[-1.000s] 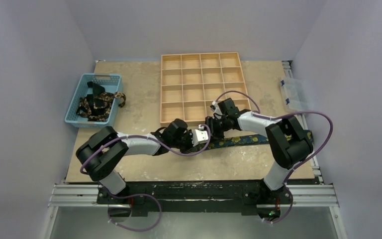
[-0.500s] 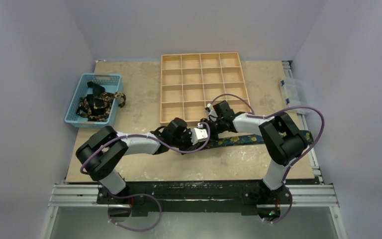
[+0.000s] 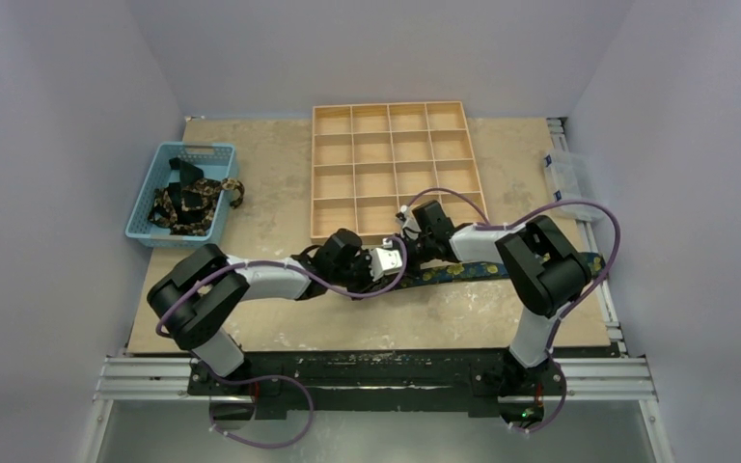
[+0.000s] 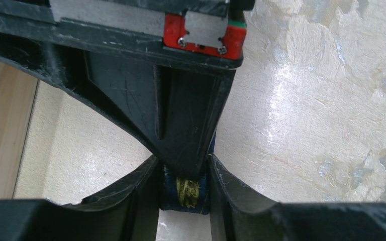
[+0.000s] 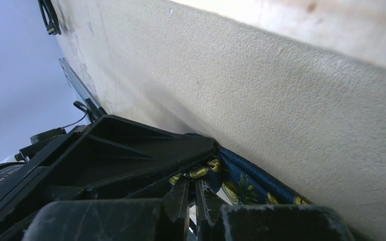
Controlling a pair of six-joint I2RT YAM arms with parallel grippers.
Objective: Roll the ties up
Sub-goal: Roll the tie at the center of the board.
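The tie lies flat across the middle of the worktop. Its long axis runs left to right, from the middle of the worktop toward the middle of its right edge. Both grippers meet at its left end, so the unrolled length stretches away to the right of them, under the right arm's forearm and elbow.

The left gripper comes in from the left, in line with the tie. The right gripper reaches down from the wooden tray side. Neither is clearly nearer, since both are at the tie's end. Any roll has to travel rightward along the fabric.

The overhead view gives this layout but hides the contact under the wrists. The left wrist view shows its fingers part-way closed on a small folded bundle of navy and gold cloth, with the tip of the right gripper pushed down between them. The right wrist view shows that gripper's jaws drawn together with fabric bunched at their tips. It seems to nip the cloth, though how much is unclear.

More ties lie in a heap in the blue basket by the left edge.
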